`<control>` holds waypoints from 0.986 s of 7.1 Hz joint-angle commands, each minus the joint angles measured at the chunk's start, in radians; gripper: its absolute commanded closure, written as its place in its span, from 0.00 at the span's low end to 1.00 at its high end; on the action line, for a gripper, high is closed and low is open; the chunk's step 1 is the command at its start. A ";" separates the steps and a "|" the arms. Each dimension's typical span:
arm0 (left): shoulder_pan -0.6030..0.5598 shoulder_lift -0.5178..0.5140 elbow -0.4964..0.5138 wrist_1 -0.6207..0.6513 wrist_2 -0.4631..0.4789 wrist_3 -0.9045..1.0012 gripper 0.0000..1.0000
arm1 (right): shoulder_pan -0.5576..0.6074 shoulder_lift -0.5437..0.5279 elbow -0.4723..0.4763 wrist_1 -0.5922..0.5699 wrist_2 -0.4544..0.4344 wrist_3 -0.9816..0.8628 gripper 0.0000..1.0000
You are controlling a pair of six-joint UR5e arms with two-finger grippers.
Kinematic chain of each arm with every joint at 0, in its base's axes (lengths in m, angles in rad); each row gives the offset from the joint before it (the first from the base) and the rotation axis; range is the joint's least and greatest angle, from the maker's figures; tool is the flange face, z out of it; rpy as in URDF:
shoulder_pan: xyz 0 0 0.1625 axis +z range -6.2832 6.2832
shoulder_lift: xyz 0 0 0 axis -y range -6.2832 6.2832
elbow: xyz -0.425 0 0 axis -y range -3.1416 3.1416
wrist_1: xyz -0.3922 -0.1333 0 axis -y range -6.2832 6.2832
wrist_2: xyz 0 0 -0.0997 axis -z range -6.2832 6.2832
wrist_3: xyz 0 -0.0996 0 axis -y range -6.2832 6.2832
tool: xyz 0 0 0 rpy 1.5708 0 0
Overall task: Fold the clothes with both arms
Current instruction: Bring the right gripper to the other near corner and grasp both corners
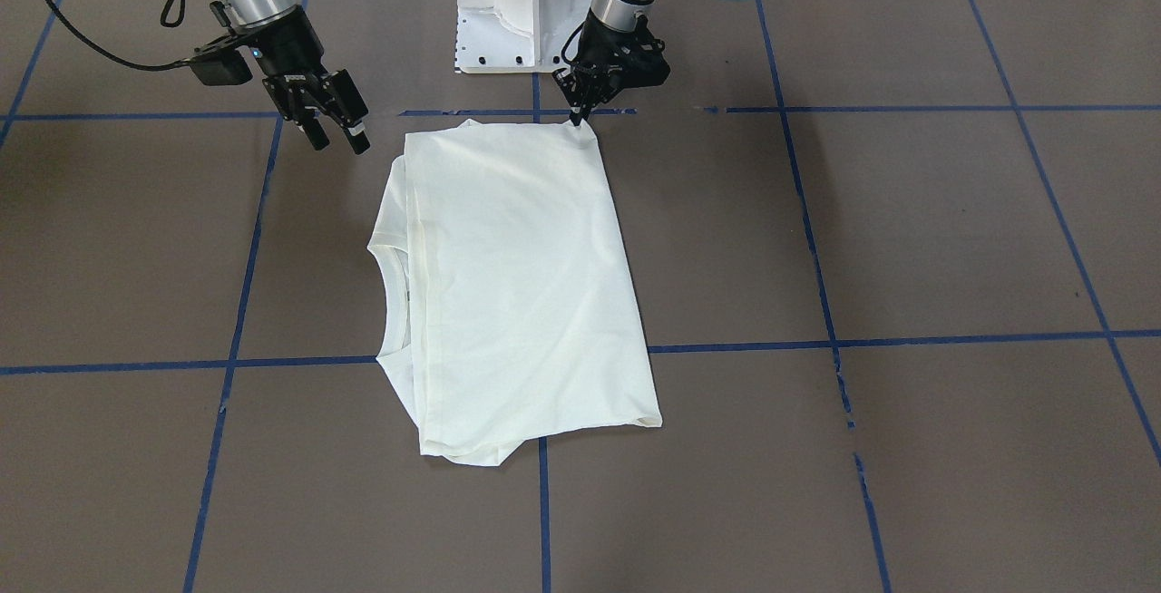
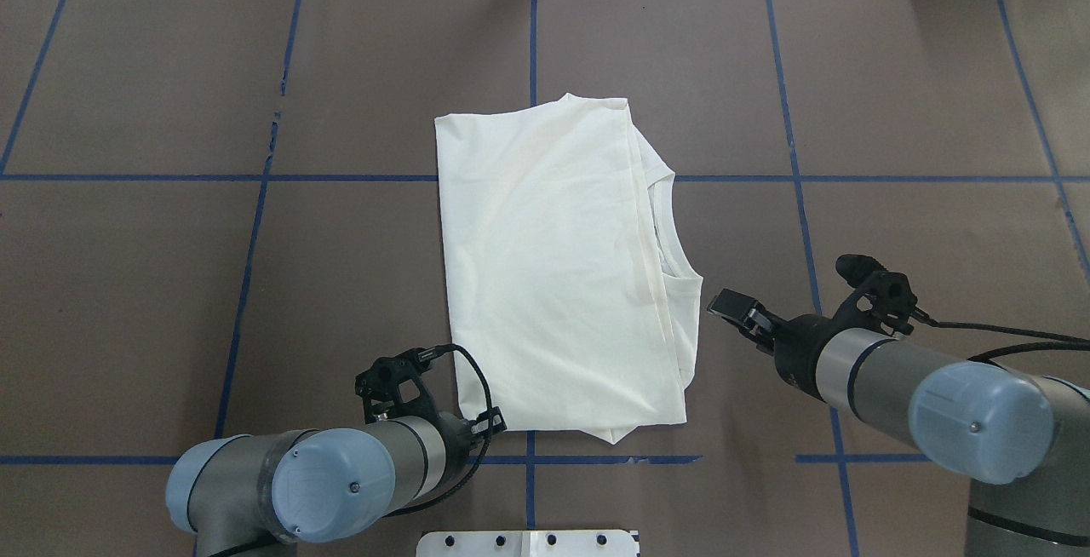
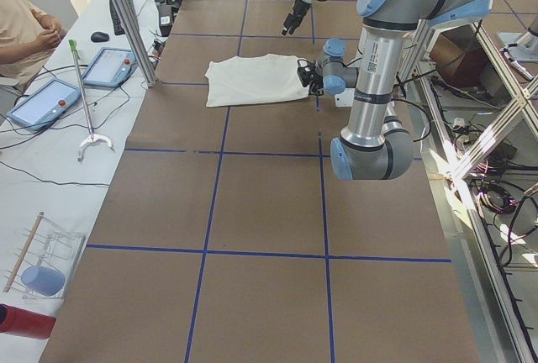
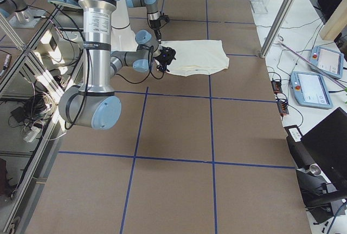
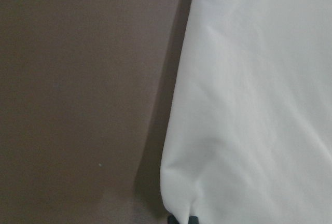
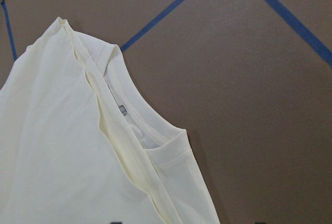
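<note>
The cream T-shirt [image 1: 517,285] lies folded into a long rectangle on the brown table, plain side up, so its print is hidden. Its neckline [image 6: 124,112] faces the robot's right, and it also shows in the overhead view [image 2: 553,267]. My left gripper [image 1: 579,117] is low at the shirt's near corner on the robot's left. It is shut, pinching the cloth edge, and the corner fills the right half of the left wrist view [image 5: 249,105]. My right gripper [image 1: 337,135] is open and empty. It hovers beside the collar side [image 2: 731,308], clear of the cloth.
The white pedestal base [image 1: 526,13] stands just behind the shirt's near edge. Blue tape lines [image 2: 255,178] cross the brown table. Beyond the table's far edge are a metal post [image 3: 126,18], tablets [image 3: 46,98] and a seated person [image 3: 21,31].
</note>
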 commanded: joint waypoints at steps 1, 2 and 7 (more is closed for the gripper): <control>0.000 0.000 -0.006 -0.001 0.001 -0.001 1.00 | -0.041 0.162 -0.004 -0.302 -0.037 0.049 0.12; 0.001 0.000 -0.010 -0.003 0.001 -0.004 1.00 | -0.076 0.196 -0.013 -0.362 -0.045 0.049 0.10; 0.010 0.000 -0.024 -0.004 0.001 -0.014 1.00 | -0.145 0.197 -0.104 -0.375 -0.106 0.047 0.10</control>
